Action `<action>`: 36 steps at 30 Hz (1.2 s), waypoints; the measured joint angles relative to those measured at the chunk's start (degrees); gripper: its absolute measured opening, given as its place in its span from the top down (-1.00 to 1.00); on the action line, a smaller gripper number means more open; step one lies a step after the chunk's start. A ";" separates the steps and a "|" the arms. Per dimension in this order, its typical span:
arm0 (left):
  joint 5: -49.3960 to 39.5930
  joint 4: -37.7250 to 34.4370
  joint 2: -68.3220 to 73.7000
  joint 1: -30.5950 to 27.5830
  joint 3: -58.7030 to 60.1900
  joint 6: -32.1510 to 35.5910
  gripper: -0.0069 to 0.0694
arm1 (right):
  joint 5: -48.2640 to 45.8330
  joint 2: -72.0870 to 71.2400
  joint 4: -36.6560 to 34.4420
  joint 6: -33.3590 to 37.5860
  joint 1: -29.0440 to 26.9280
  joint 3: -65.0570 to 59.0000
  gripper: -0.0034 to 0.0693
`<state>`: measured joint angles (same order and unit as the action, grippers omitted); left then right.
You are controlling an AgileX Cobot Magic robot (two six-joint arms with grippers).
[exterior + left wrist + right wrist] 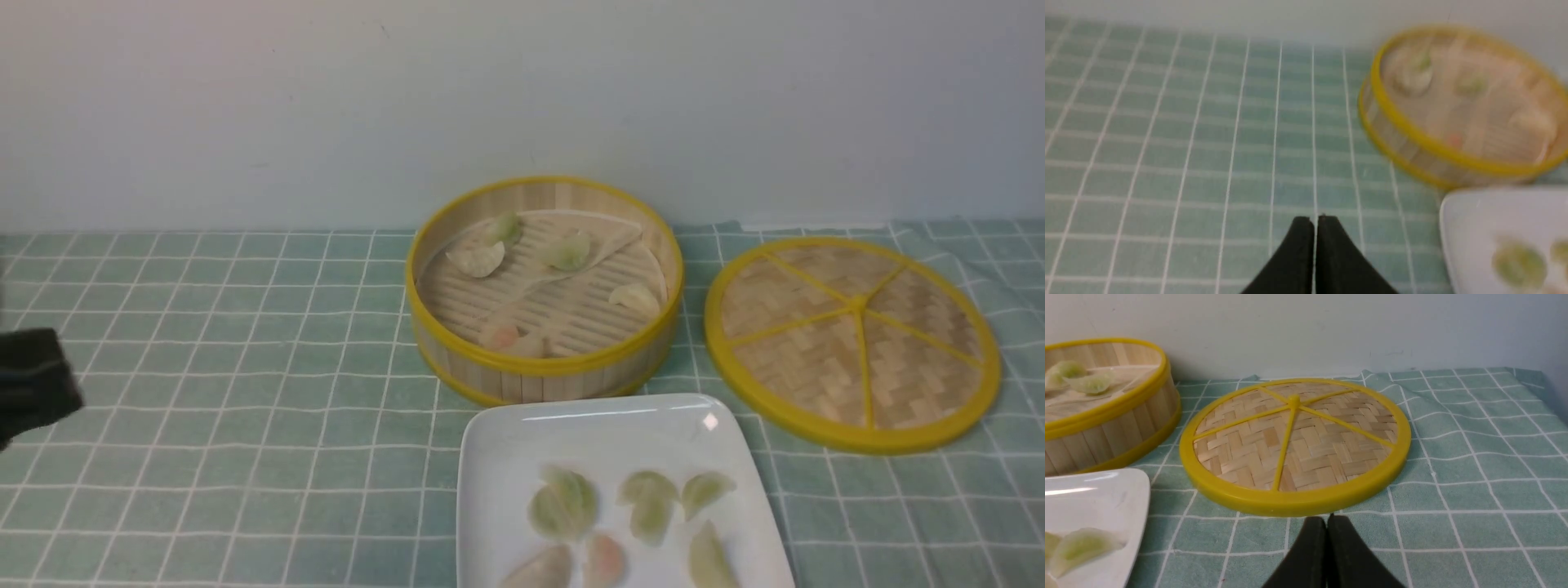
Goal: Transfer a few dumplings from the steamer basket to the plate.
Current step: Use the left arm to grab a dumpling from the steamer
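The steamer basket (545,367) stands mid-table and holds several dumplings, among them a whitish one (476,259), a green one (566,251) and a pink one (510,337). The white plate (498,457) lies in front of it with several dumplings, such as a green one (563,504). My left gripper (1314,220) is shut and empty over the cloth, well left of the basket (1412,143) and plate (1457,212); part of it shows at the front view's left edge (33,384). My right gripper (1327,518) is shut and empty, well short of the lid, out of the front view.
The flat woven lid (853,341) with a yellow rim lies right of the basket, also in the right wrist view (1294,445). A green checked cloth (220,343) covers the table and is wrinkled at the far right (1453,416). A pale wall stands behind.
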<state>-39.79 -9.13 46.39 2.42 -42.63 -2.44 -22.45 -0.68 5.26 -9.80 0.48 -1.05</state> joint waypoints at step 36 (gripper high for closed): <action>-20.73 -1.10 90.05 15.56 -86.21 29.95 0.17 | 0.00 0.00 0.00 0.00 0.00 0.00 0.95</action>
<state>-60.51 -10.23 136.44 17.98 -128.84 27.51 -22.45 -0.68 5.26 -9.80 0.48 -1.05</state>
